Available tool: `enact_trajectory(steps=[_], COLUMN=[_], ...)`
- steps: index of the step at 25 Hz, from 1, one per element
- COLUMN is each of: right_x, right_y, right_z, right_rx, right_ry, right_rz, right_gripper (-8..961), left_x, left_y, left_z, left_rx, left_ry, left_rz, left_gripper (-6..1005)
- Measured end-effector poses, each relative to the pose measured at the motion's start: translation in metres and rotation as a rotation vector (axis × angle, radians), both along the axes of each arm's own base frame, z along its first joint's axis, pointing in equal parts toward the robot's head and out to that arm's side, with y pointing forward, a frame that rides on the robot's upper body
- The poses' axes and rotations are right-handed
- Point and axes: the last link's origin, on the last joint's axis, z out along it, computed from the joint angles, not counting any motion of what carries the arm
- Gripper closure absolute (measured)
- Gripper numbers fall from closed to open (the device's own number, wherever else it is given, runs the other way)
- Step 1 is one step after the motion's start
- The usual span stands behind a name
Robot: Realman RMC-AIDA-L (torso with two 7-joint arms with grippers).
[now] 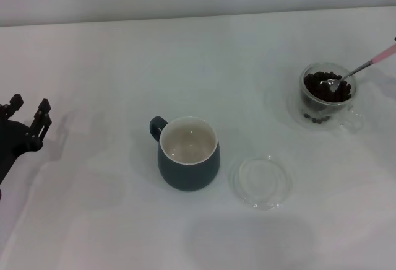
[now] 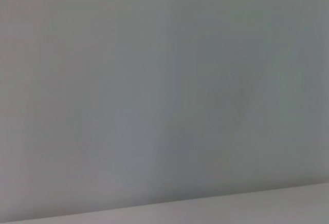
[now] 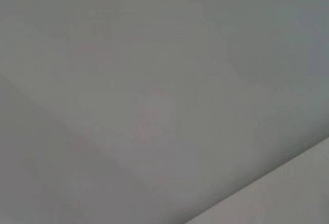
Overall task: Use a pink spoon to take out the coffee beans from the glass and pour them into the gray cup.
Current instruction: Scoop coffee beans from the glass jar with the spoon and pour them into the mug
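Observation:
The glass (image 1: 327, 96) stands at the right of the table in the head view, filled with dark coffee beans (image 1: 322, 87). The pink spoon (image 1: 365, 67) slants down into it, its metal bowl resting among the beans and its pink handle running off the right edge. The hand holding it is out of view, so my right gripper does not show. The gray cup (image 1: 189, 153) sits in the middle, handle to the back left, its cream inside bare. My left gripper (image 1: 28, 106) is parked at the far left, open and holding nothing. Both wrist views show only blank pale surface.
A flat clear glass saucer (image 1: 261, 181) lies just right of the gray cup, between it and the glass. The white table (image 1: 99, 220) reaches back to a pale wall.

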Motion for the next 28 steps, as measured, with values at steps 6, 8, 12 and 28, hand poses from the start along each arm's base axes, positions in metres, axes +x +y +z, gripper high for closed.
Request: enact_trajectory(steps=[6,8,12,28], right_x=[0.002,0.004,0.011,0.016], right_y=[-0.001,-0.001,-0.003,-0.008], right_z=[-0.004,-0.007,-0.011,0.001], right_rx=[-0.005,-0.016,-0.027,0.023], right_ry=[0.069,0.106,0.168,0.249], right_rz=[-0.034,-0.054,-0.102,-0.139], right_gripper=[812,812,812,811], left_x=[-0.001,-0.001,-0.001,0.001], left_y=[-0.001,-0.001,0.000,0.002], left_z=[-0.001,-0.001,-0.001,-0.001], left_rx=[-0.002,-0.003,-0.003,-0.003], left_ry=[0.001,0.002,0.003,0.003], left_rz=[0.005,0.006,0.003,-0.003], left_gripper=[477,477,477,477])
